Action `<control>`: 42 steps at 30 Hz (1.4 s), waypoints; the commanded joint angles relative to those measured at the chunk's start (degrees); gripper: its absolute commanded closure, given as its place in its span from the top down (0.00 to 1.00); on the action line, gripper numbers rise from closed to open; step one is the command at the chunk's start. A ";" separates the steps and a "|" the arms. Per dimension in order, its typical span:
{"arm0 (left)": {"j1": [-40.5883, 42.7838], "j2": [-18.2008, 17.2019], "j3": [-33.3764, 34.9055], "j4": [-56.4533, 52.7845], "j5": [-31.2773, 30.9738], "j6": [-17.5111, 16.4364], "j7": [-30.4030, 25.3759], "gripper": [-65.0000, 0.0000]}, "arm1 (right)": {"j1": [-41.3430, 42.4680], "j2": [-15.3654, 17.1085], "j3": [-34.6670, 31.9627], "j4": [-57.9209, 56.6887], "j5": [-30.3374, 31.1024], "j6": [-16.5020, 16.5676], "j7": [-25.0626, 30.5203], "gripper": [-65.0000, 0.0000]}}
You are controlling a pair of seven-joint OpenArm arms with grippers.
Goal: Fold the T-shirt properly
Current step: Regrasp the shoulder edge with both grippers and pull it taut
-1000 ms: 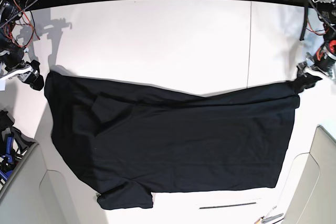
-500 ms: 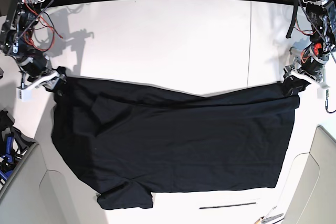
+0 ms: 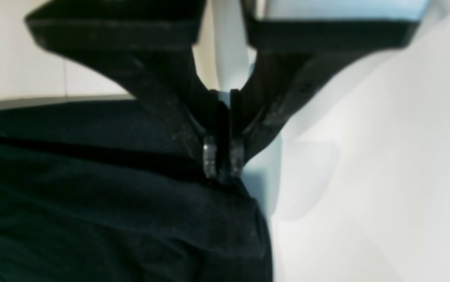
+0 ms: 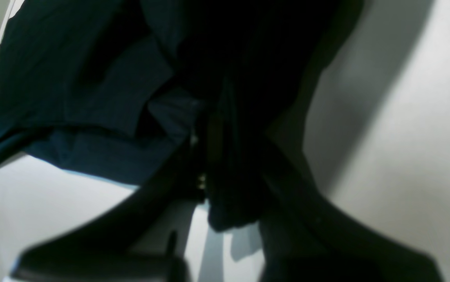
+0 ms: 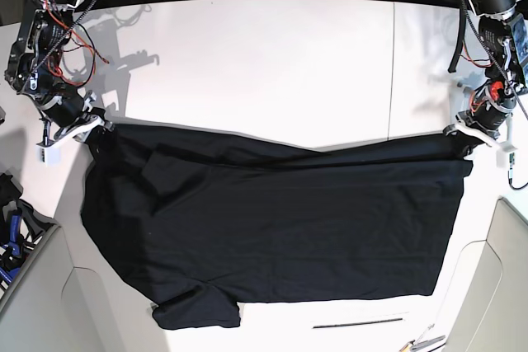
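Left gripper (image 3: 221, 162): the jaws are pressed together, and the black cloth of the T-shirt (image 5: 272, 228) is pinched between the two tips at its corner.
Left gripper in base view (image 5: 462, 139): it sits at the far right corner of the T-shirt, low on the table (image 5: 264, 63).
Right gripper (image 4: 205, 172): the jaws are narrow and black fabric passes between them; the wrist picture is dark and blurred, but the cloth bunches at the tips and hangs out below.
Right gripper in base view (image 5: 92, 128): it is at the far left corner of the T-shirt, touching the edge of the cloth.
T-shirt position: it lies spread on the white table, between the two grippers, and it fills most of the near half of the table.
T-shirt far edge: it runs from one gripper to the other and sags a little toward the camera in the middle.
T-shirt shape: one sleeve (image 5: 198, 309) sticks out at the near left; a fold is visible near the left side.
Table: white, with a thin seam (image 5: 391, 63) on its right part.
Near edge: a thin dark strip (image 5: 357, 322) lies on the table, just beside the near hem.
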 commanded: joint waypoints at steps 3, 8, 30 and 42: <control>-0.70 -1.95 -0.28 0.81 -0.66 -2.67 0.17 0.00 | 0.79 0.94 1.40 1.81 0.94 0.48 -3.69 0.00; 1.70 -3.67 -0.44 1.46 -2.86 -4.15 2.03 0.00 | -1.20 1.16 4.92 3.23 2.08 1.07 -6.99 0.00; 27.12 -5.11 -11.61 14.49 -28.17 -8.27 18.40 0.00 | -21.57 5.07 8.98 17.59 6.60 1.51 -9.53 0.00; 33.81 -4.28 -13.38 21.68 -28.92 -8.27 19.56 0.00 | -24.11 5.07 16.09 17.59 14.71 1.53 -15.80 0.00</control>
